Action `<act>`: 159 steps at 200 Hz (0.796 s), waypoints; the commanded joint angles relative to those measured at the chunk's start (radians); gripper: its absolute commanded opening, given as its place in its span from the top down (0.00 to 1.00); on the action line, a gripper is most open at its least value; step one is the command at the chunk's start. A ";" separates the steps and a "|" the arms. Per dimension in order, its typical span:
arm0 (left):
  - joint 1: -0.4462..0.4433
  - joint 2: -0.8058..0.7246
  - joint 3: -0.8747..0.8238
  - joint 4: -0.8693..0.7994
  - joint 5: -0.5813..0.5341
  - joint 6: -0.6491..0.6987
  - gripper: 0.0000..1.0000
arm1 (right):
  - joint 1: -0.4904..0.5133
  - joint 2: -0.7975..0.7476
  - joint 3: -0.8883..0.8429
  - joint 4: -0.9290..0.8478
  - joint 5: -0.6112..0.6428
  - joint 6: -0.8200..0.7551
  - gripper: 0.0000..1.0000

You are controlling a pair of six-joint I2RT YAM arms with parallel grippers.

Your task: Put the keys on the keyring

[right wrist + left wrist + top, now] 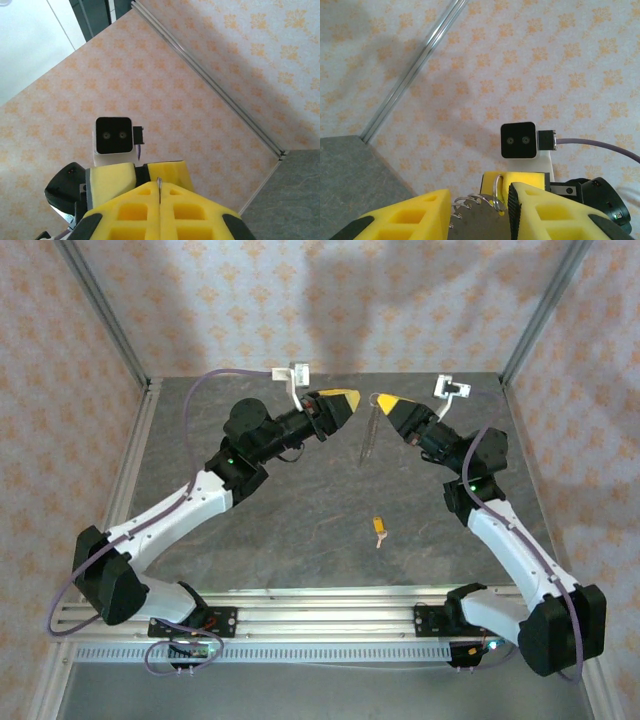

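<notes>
The right gripper [160,190] pinches the keyring [494,187]. The left gripper [480,195], just across, has fingers apart just short of it, not holding it. A hard tug could yank it loose.

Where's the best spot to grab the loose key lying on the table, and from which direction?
Take the key by its orange head, the widest part, coming straight down: it lies flat on the table, so a sideways approach finds no edge. Close the left gripper across the head's width, leaving the pale blade, which points toward the arm bases, free. Likely fiddly; it is tiny.
</notes>
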 commanded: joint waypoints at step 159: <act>-0.035 0.050 0.039 0.090 -0.013 -0.021 0.61 | 0.032 0.000 -0.020 0.095 0.014 0.006 1.00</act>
